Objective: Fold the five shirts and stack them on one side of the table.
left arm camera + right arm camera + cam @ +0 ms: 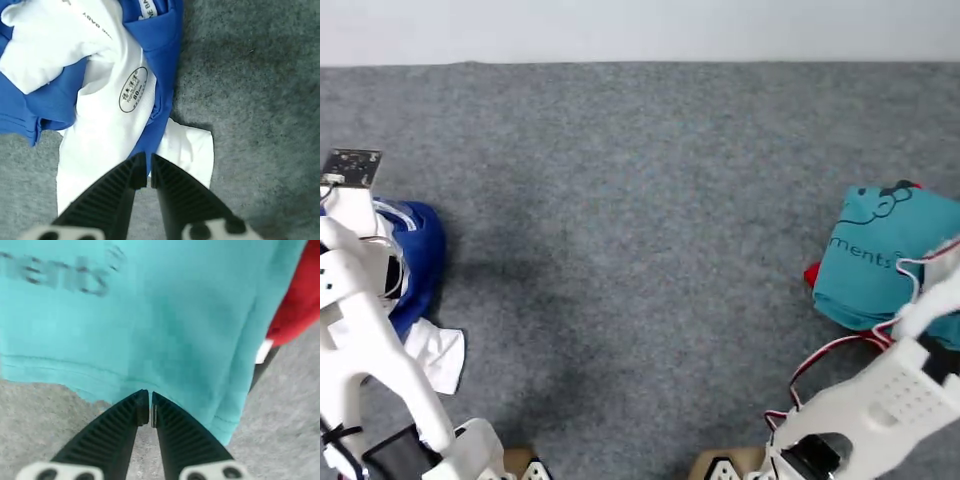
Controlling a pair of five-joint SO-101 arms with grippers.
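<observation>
**Two shirts stacked, two more left in a heap**

Four garments can be counted with any confidence. The teal shirt (885,255) lies folded at one side of the grey worktop (640,200), and it serves as the marker for everything else. Directly under it is a red shirt (812,274), of which a corner pokes out past the teal edge. A dark sliver shows below the red one, but whether that is a further shirt or just shadow cannot be told.

Well apart from the teal shirt, across the whole worktop, a blue shirt (165,40) and a white shirt (105,125) lie crumpled together, the white one tangled over and through the blue. Neither looks folded. By this reading the job is somewhere near halfway: one stack started, at least two shirts to fold and carry over to the teal one, and a fifth not accounted for.

The right tool (150,410) has its jaws pressed together with nothing between them, its tips just at the hem of the teal shirt, on the edge nearest that arm's base. The left tool (144,172), far from the teal shirt, is likewise closed and empty. It hangs over the heap, tips just above the white shirt beside the blue hem.
</observation>
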